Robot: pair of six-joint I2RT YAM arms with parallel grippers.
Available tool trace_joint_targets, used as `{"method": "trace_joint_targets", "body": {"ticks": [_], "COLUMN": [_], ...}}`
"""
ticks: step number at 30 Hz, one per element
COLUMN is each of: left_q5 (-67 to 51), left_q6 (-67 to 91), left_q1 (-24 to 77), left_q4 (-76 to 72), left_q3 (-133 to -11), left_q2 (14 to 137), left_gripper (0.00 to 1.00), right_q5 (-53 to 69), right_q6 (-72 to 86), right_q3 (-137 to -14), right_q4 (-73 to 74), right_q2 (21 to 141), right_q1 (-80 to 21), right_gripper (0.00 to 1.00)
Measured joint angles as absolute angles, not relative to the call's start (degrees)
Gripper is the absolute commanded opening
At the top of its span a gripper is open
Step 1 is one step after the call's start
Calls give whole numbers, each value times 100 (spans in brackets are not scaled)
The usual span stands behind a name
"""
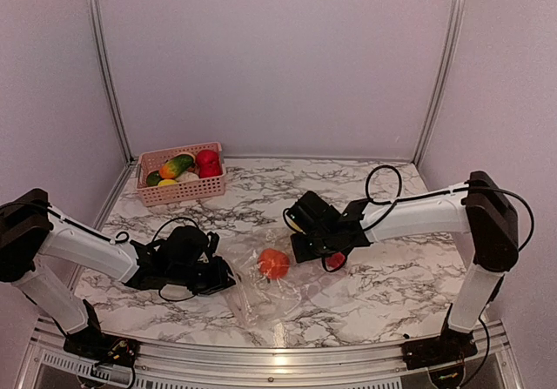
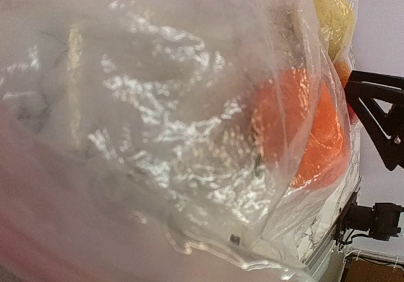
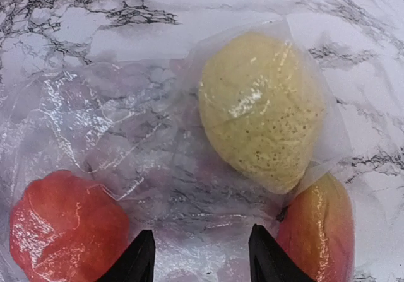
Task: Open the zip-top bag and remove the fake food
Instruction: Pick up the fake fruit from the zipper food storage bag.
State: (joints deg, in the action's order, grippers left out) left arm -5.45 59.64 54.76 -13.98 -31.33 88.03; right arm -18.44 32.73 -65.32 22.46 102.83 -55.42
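Observation:
The clear zip-top bag lies on the marble table between my two grippers. Inside it are an orange fake fruit, a red one and a yellow one half hidden under my right gripper. My left gripper is at the bag's left end; in the left wrist view the plastic covers the fingers, with the orange fruit behind it. My right gripper is open just above the bag, between a red-orange fruit and a peach-coloured one, with a yellow lemon ahead.
A pink slatted basket holding several more toy fruits stands at the back left near the wall. The metal front rail runs just below the bag. My right arm shows beyond the bag in the left wrist view.

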Motion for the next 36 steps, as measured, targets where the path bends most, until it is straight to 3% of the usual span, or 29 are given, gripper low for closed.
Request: {"method": "trace_joint_targets", "body": {"ticks": [10,25,36], "left_q5": [-545,-548,-548], "left_q6": [5961,5964,5979], "left_q1": [5476,5476,5476], "left_q4": [-1400,-1402,-1428], "left_q3": [-3133,-3133,-3133], "left_q2": [8803,8803,8803], "left_gripper": [24,26,38], "right_q5": [-1780,-1428,-1337], "right_q6": [3269,3275,3247], "right_q3": [-6895,-6993,-6993], "right_q4": [2344,2235,2141], "right_q2": [10141,10597,10715], "right_q1": [-5704,-5802,-5813], "right_gripper": [36,35,53]}}
